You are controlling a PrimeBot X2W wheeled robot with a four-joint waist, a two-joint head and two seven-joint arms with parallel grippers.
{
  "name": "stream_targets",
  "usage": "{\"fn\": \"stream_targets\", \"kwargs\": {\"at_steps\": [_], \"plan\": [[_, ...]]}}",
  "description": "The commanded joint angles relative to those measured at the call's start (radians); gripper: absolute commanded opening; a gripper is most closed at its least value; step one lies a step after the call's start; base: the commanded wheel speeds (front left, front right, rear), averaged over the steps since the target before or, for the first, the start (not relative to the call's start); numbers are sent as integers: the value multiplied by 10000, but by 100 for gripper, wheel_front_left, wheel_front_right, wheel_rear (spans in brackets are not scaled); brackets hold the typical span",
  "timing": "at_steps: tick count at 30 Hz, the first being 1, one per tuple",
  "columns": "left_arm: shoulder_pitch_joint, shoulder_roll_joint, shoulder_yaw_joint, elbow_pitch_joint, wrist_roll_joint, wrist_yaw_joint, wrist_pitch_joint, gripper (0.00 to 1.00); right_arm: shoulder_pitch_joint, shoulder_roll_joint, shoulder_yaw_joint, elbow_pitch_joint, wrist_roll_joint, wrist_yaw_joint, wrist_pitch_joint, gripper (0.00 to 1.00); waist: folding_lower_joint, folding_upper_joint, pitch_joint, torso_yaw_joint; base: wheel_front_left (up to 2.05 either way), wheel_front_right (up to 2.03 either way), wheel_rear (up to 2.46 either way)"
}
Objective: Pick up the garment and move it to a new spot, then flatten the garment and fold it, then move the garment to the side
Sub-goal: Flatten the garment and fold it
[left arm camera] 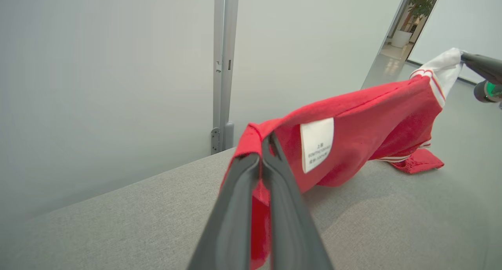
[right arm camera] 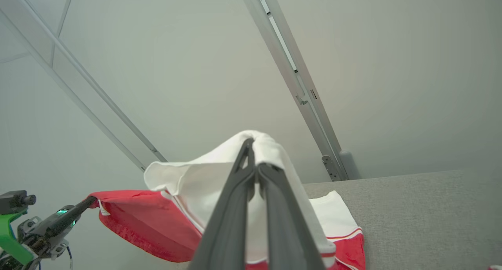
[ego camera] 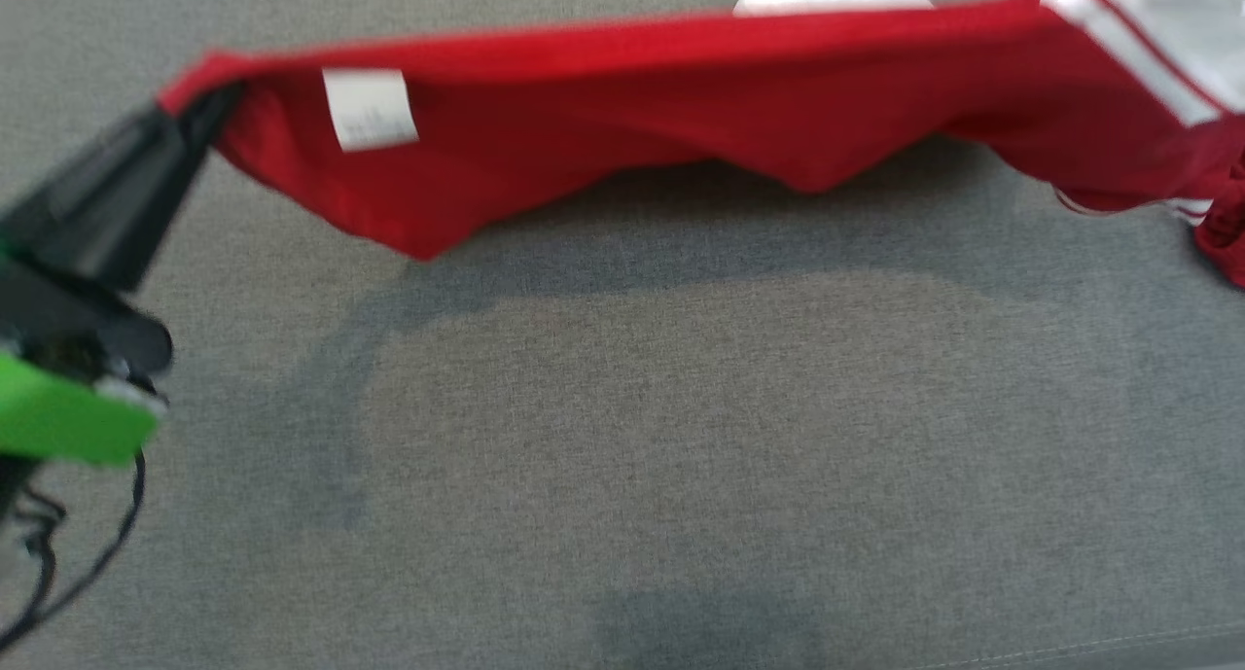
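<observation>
The red garment (ego camera: pixel 681 96) hangs stretched between both grippers above the grey table (ego camera: pixel 681 456), sagging in the middle, with a white care label (ego camera: pixel 370 109) facing me. My left gripper (ego camera: pixel 209 106) is shut on its red left corner; the left wrist view shows the fingers (left arm camera: pixel 251 176) pinching red cloth (left arm camera: pixel 372 121). My right gripper (right arm camera: pixel 253 148) is shut on a white panel (right arm camera: pixel 196 180) at the other end, and it also appears at the right edge of the left wrist view (left arm camera: pixel 464 58). A red part with white stripes (ego camera: pixel 1216 213) trails onto the table at the right.
A pale wall with a metal post (left arm camera: pixel 223 66) stands just behind the table's far edge. An open doorway with a potted plant (left arm camera: pixel 419 3) lies beyond. A seam (ego camera: pixel 1119 646) marks the table's near edge.
</observation>
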Motion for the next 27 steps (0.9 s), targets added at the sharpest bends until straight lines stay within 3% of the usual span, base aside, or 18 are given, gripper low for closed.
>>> {"fn": "stream_targets", "kwargs": {"at_steps": [1, 3, 5, 7, 11, 14, 16, 18, 20, 24, 27], "plan": [[-1265, -170, -122, 500, 183, 53, 172, 0, -1129, -207, 299, 335, -207, 3, 126, 0, -2, 0, 1961, 313, 0, 0, 0], [-3449, -493, -312, 1654, 545, 243, 322, 0, -3253, -180, 1043, 1061, -580, 3, 239, 0, -2, 0, 2648, 389, 0, 0, 0], [-5583, -966, -535, 3097, 1240, 496, 187, 0, -5817, 484, 1939, 2223, -1318, 1, 258, 0, -2, 0, 3211, 417, 0, 0, 0], [-7348, -1449, -767, 4609, 1955, 698, -174, 0, -8338, 1713, 2759, 3675, -2357, 1, 128, 0, -2, 0, 3550, 379, 0, 0, 0], [-10193, -2192, -1072, 7538, 3803, 1186, -2108, 0, -12292, 4525, 3631, 6679, -4897, 3, -717, 0, -2, 0, 3563, 179, 0, 0, 0], [-11642, -2718, -1263, 9132, 4603, 1264, -3646, 0, -14095, 5823, 3540, 8152, -6011, 3, -1490, 0, -2, 0, 3652, 58, 0, 0, 0], [-12150, -2884, -1346, 10012, 4895, 1235, -4587, 0, -14672, 6320, 3557, 8706, -6386, 3, -1824, 0, -2, 0, 3705, 16, 0, 0, 0], [-12442, -2930, -1445, 10682, 5235, 1190, -5424, 0, -14825, 6611, 3698, 8889, -6297, 3, -1937, 0, -2, 0, 3689, -50, 0, 0, 0], [-12458, -2970, -1712, 11257, 5412, 861, -5850, 0, -14553, 6563, 4022, 8697, -6085, 3, -1813, 0, -2, 0, 3681, -114, 0, 0, 0], [-11539, -2878, -2019, 12031, 5413, 232, -6163, 0, -12907, 6002, 4750, 7900, -5417, 3, -1707, 0, -2, 0, 3642, -215, 0, 0, 0], [-10341, -2604, -2155, 11988, 5486, 18, -6289, 0, -11247, 5348, 5267, 6989, -4851, 4, -1888, 0, -2, 0, 3321, -277, 0, 0, 0]]}}
